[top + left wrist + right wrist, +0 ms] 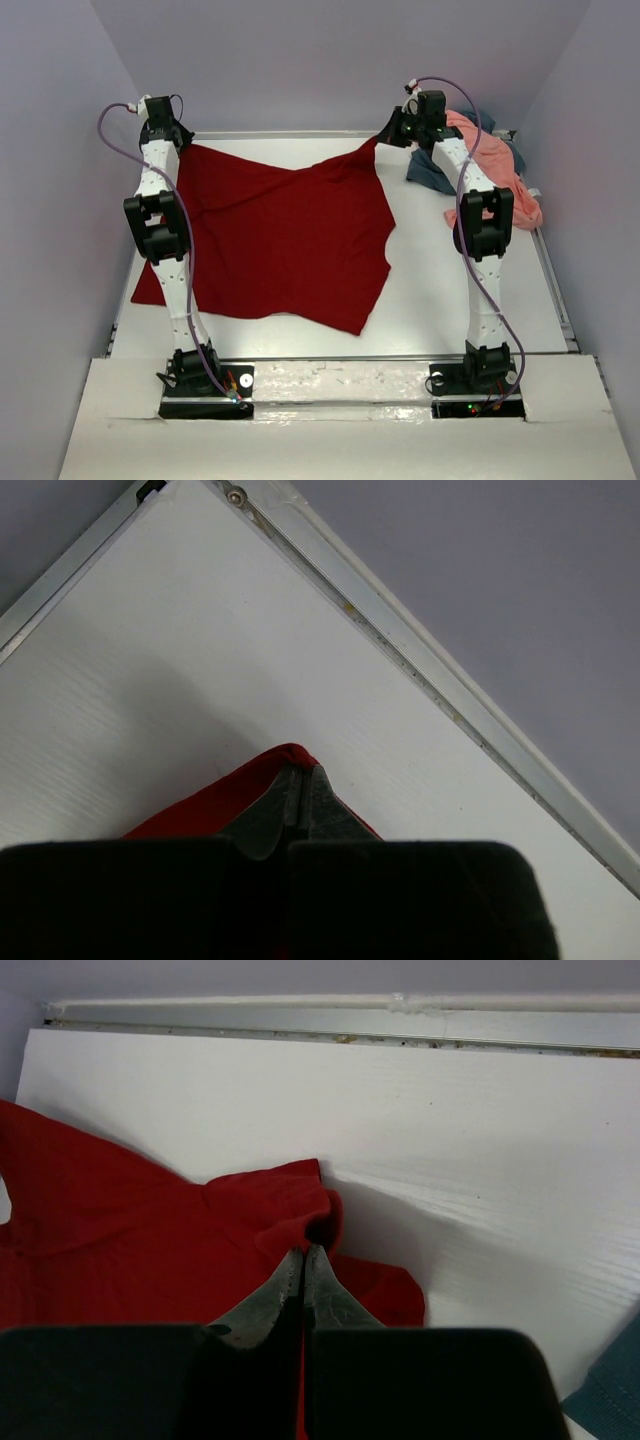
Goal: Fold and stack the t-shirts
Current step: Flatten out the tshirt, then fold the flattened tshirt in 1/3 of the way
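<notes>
Top external: white table (450, 320), lavender walls (330, 60).

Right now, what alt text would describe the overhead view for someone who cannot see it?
Two arms hold a red shirt by its far corners over a white table. Pink and blue-grey shirts lie bunched at the far right.

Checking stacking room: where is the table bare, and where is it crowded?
Bare: the strip of table between the red shirt and the right arm, plus the near edge below the shirt's hem. Crowded: the far right corner, where the pink shirt and blue shirt are heaped.
</notes>
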Controlling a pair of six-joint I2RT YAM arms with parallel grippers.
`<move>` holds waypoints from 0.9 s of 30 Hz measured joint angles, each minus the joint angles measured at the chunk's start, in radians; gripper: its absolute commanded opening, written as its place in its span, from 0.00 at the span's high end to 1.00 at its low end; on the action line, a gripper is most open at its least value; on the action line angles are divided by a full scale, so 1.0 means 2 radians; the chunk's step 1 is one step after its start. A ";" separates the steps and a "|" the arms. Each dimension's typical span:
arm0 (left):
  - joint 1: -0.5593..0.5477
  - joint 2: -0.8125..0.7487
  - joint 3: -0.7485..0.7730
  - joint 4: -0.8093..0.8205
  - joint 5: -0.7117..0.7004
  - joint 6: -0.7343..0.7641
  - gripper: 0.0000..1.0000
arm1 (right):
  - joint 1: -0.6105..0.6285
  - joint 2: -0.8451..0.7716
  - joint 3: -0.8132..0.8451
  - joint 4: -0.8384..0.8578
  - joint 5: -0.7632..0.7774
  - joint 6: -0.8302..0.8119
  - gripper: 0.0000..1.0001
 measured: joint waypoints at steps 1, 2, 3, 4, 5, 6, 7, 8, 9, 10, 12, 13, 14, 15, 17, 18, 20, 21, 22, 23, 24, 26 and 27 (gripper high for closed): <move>0.000 0.000 0.000 0.000 0.000 0.000 1.00 | 0.000 0.000 -0.001 -0.001 0.000 -0.002 1.00; 0.000 0.000 0.000 0.000 0.000 -0.001 1.00 | 0.000 0.000 -0.001 -0.002 0.000 -0.002 1.00; 0.000 0.000 0.000 0.000 0.000 -0.001 1.00 | 0.000 0.000 -0.001 -0.002 0.000 -0.003 1.00; 0.000 0.000 0.000 0.000 0.000 -0.001 1.00 | 0.000 0.000 -0.001 -0.003 0.000 -0.003 1.00; 0.000 0.000 0.000 0.000 0.000 -0.001 1.00 | 0.000 0.000 -0.001 -0.003 0.000 -0.003 1.00; 0.000 0.000 0.000 0.001 0.000 -0.001 1.00 | 0.000 0.000 -0.001 -0.003 0.000 -0.003 1.00; 0.000 0.000 0.000 0.001 0.001 -0.001 1.00 | 0.000 0.000 -0.001 -0.003 -0.001 -0.003 1.00; 0.000 0.000 0.000 0.001 0.001 -0.001 1.00 | 0.000 0.000 -0.001 -0.003 -0.003 -0.003 1.00; 0.000 0.000 0.000 0.001 0.001 -0.001 1.00 | 0.000 0.000 -0.001 -0.003 -0.005 -0.003 1.00; 0.000 0.000 0.000 0.001 0.001 -0.001 1.00 | 0.000 0.000 -0.001 -0.004 -0.006 -0.003 1.00; 0.000 0.000 0.000 0.001 0.003 -0.002 1.00 | 0.000 -0.001 -0.002 -0.004 -0.010 -0.003 1.00; 0.000 0.000 0.000 0.002 0.004 -0.003 1.00 | 0.000 -0.002 -0.004 -0.004 -0.012 -0.003 1.00; 0.000 0.000 0.000 0.002 0.005 -0.003 1.00 | 0.000 -0.004 -0.006 -0.004 -0.013 -0.003 1.00; 0.000 0.000 0.000 0.002 0.006 -0.004 1.00 | 0.000 -0.006 -0.009 -0.005 -0.015 -0.003 1.00; 0.000 0.000 0.000 0.002 0.006 -0.005 1.00 | 0.002 -0.008 -0.012 -0.006 -0.018 -0.003 1.00; 0.001 0.000 0.000 0.002 0.007 -0.006 1.00 | 0.003 -0.011 -0.016 -0.006 -0.019 -0.003 1.00; 0.001 0.000 0.000 0.001 0.011 -0.009 1.00 | 0.003 -0.017 -0.023 -0.007 -0.020 -0.003 1.00; 0.001 0.000 0.000 0.001 0.014 -0.011 1.00 | 0.004 -0.020 -0.026 -0.008 -0.021 -0.003 1.00; 0.001 0.001 0.000 0.001 0.016 -0.013 1.00 | 0.005 -0.022 -0.028 -0.009 -0.023 -0.003 1.00; 0.001 0.001 0.000 0.001 0.020 -0.015 1.00 | 0.006 -0.025 -0.032 -0.009 -0.024 -0.003 1.00; 0.001 0.001 0.000 0.001 0.023 -0.018 1.00 | 0.007 -0.029 -0.036 -0.010 -0.026 -0.003 1.00; 0.001 0.003 0.000 0.001 0.028 -0.021 1.00 | 0.010 -0.035 -0.041 -0.010 -0.027 -0.003 1.00; 0.001 0.005 0.000 0.001 0.031 -0.023 1.00 | 0.012 -0.037 -0.043 -0.011 -0.028 -0.003 1.00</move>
